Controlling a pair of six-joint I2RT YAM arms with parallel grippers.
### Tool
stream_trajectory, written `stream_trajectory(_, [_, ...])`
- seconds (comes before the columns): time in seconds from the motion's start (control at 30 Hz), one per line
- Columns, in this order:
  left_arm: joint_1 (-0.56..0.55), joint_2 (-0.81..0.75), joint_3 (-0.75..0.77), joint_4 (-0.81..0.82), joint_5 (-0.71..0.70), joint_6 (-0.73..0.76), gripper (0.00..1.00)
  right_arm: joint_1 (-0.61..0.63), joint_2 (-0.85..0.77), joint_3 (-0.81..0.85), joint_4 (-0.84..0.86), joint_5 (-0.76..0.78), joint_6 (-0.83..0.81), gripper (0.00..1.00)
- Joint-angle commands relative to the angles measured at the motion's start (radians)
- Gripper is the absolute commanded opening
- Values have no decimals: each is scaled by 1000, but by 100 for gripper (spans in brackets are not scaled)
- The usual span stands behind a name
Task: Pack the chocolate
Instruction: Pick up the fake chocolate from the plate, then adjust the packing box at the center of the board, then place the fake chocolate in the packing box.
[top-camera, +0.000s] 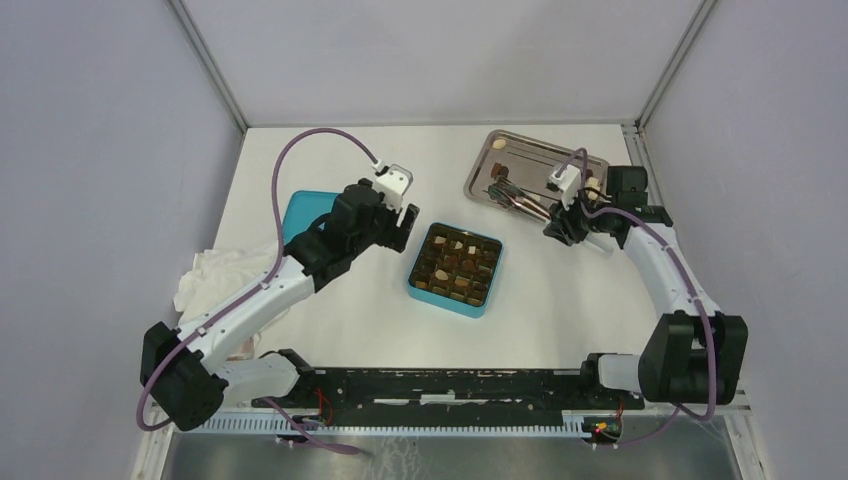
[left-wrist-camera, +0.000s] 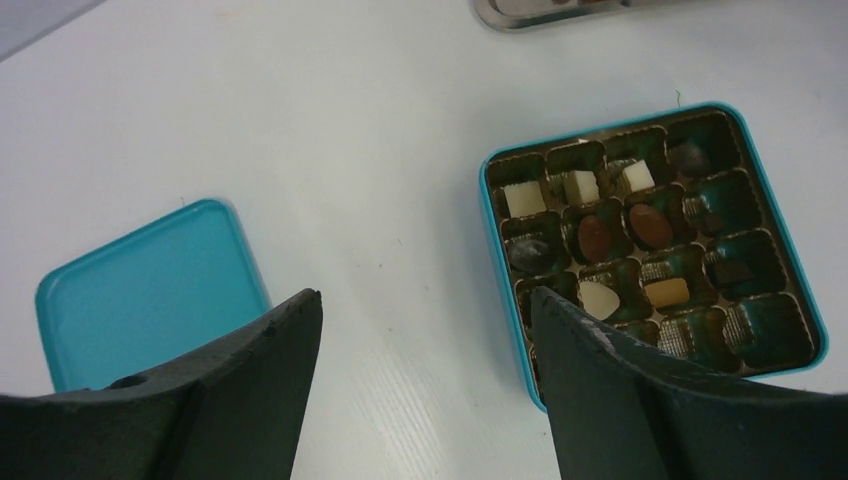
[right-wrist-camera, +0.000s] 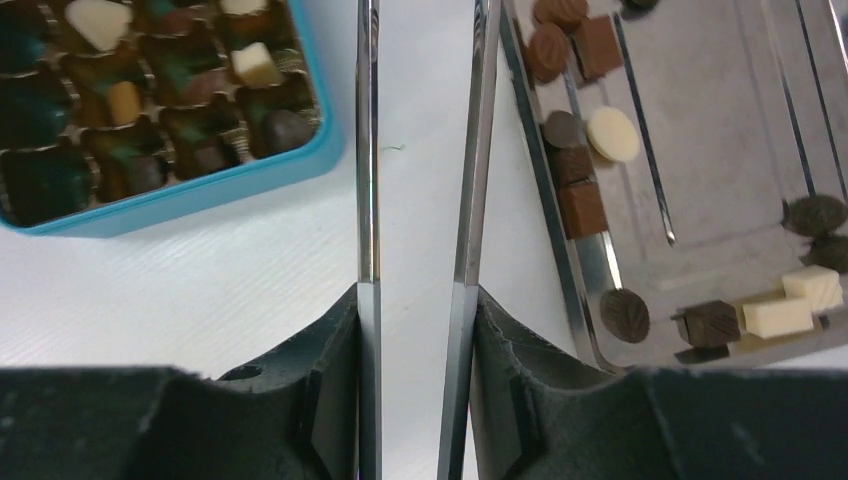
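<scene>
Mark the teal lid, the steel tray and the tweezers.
teal lid (left-wrist-camera: 150, 290), left wrist view, centre of its top face.
steel tray (right-wrist-camera: 720, 150), right wrist view, bare floor.
tweezers (right-wrist-camera: 368, 200), right wrist view, left blade.

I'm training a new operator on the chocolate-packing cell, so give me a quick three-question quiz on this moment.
1. True or false: the left pincer holds a chocolate.
2. What does the right pincer grip? A a spoon; B tweezers; C nothing.
3. Fill in: the loose chocolates lie in the metal ____.
Key: 1 false, it is open and empty. 2 B. 3 tray.
</scene>
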Motion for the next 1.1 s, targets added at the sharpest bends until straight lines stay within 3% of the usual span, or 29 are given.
stream_trajectory(0.0, [4, 76, 68, -33, 110, 16, 79, 12, -102, -65, 22, -207, -99, 0])
stream_trajectory(0.13, [3, 170, 123, -65, 191, -50, 73, 35, -165, -139, -4, -260, -155, 0])
stream_trajectory(0.43, [40, 444, 285, -198, 270, -167, 40, 103, -254, -216, -56, -283, -242, 0])
stream_trajectory(0.63, [105, 572, 325, -195, 411, -206, 38, 139, -279, -243, -64, -271, -258, 0])
stream_trajectory(1.07, [105, 699, 347, -195, 491, -230, 31, 205, -258, -248, -68, -237, -264, 0])
